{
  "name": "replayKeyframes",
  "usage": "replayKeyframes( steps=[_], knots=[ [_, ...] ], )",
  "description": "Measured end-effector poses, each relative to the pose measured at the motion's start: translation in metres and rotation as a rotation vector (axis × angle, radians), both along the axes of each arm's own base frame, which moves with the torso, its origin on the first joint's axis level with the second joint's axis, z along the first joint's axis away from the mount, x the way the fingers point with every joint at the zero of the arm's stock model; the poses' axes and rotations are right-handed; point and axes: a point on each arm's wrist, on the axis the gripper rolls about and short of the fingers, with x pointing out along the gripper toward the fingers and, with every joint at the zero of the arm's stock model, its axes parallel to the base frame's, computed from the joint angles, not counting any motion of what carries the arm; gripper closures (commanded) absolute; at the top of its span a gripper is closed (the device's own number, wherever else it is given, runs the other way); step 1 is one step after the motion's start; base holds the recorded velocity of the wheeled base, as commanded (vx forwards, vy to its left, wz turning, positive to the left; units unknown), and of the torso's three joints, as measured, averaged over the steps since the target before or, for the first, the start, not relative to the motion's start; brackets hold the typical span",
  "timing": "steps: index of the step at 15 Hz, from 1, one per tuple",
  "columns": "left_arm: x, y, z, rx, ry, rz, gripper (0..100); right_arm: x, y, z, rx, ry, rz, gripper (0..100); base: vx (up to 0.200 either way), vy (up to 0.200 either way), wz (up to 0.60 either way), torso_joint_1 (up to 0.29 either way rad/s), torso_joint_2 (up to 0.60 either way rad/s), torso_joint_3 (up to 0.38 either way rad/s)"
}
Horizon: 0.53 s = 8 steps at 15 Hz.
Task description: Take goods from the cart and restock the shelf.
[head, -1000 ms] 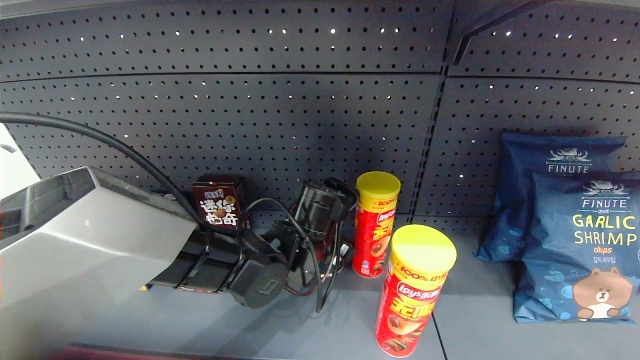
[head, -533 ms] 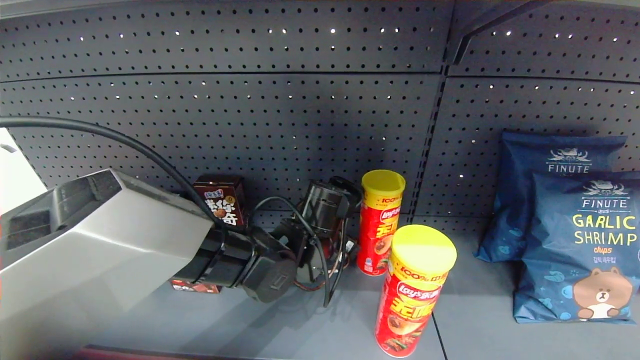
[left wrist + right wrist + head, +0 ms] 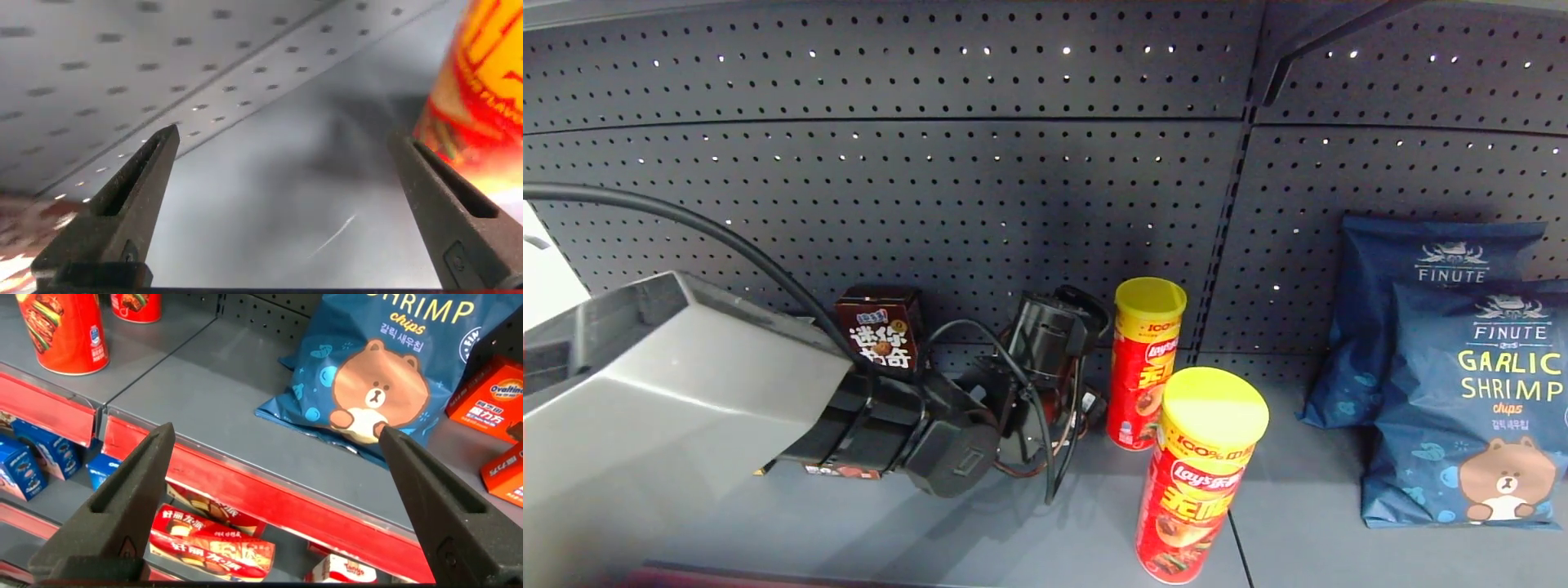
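Although neither gripper carried anything, the grey shelf (image 3: 1029,531) looked partly stocked: two blue chip bags (image 3: 1470,384) leaned at its right, a front canister (image 3: 1201,474) and a rear canister (image 3: 1143,363) stood upright near the middle, and a small brown box (image 3: 882,331) sat against the pegboard (image 3: 980,204) further left. The left gripper (image 3: 282,139) was deep in the shelf just beside the rear canister, fingers spread wide and empty — a placement apparently finished. The right gripper (image 3: 278,429), likewise wide and empty, hung before the shelf edge near the bags — more goods presumably remained to be fetched.
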Motion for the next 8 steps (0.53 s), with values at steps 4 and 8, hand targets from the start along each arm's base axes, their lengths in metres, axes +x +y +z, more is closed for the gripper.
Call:
replayKeyframes(
  steps=[4,8],
  knots=[
    [-0.031,0.022,0.023,0.008,-0.031,0.042,0,0.0,0.0,0.001,-0.007,-0.005,-0.023,0,0.0,0.0,0.0,0.0,0.0,0.0],
    [-0.078,0.038,0.041,-0.051,-0.04,0.051,0,-0.004,0.0,0.044,0.03,0.055,-0.009,0,0.0,0.0,0.0,0.0,0.0,0.0]
  ],
)
